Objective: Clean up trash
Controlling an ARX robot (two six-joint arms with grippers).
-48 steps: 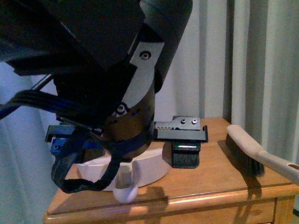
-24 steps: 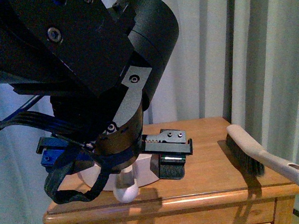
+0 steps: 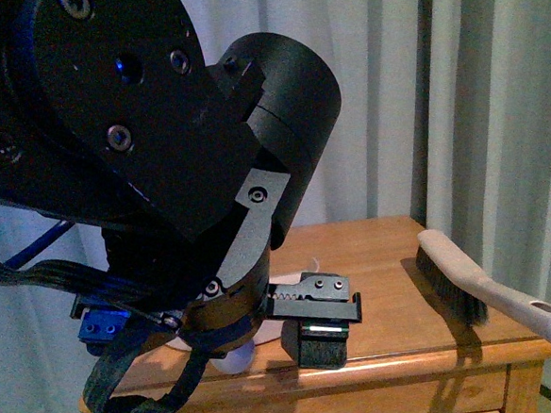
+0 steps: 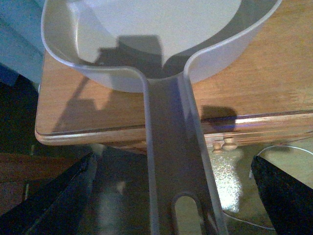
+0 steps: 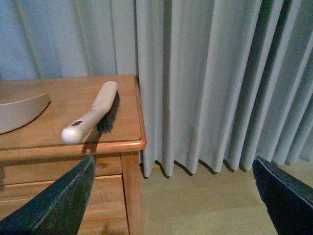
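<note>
No trash shows in any view. A pale dustpan (image 4: 146, 44) lies on the wooden table (image 4: 274, 73), its long handle (image 4: 171, 161) sticking out past the front edge. My left gripper (image 4: 171, 205) is open, with the handle running between its two dark fingers (image 4: 49, 205) and touching neither. From the front, the left arm covers nearly all of the pan; only bits of its bowl and rim show around the left gripper, and the handle's end (image 3: 237, 358) under it. My right gripper (image 5: 171, 200) is open with nothing in it, off the table's right side above the floor.
A beige hand brush (image 3: 480, 287) with dark bristles lies on the right of the table, handle toward the front corner; the right wrist view shows the brush (image 5: 90, 115) too. Grey curtains (image 5: 220, 73) hang behind and beside the table. Wooden floor (image 5: 195, 196) lies below.
My left arm has come down and toward the camera, hiding more of the dustpan. Its gripper has dropped lower around the handle. The brush has not moved.
</note>
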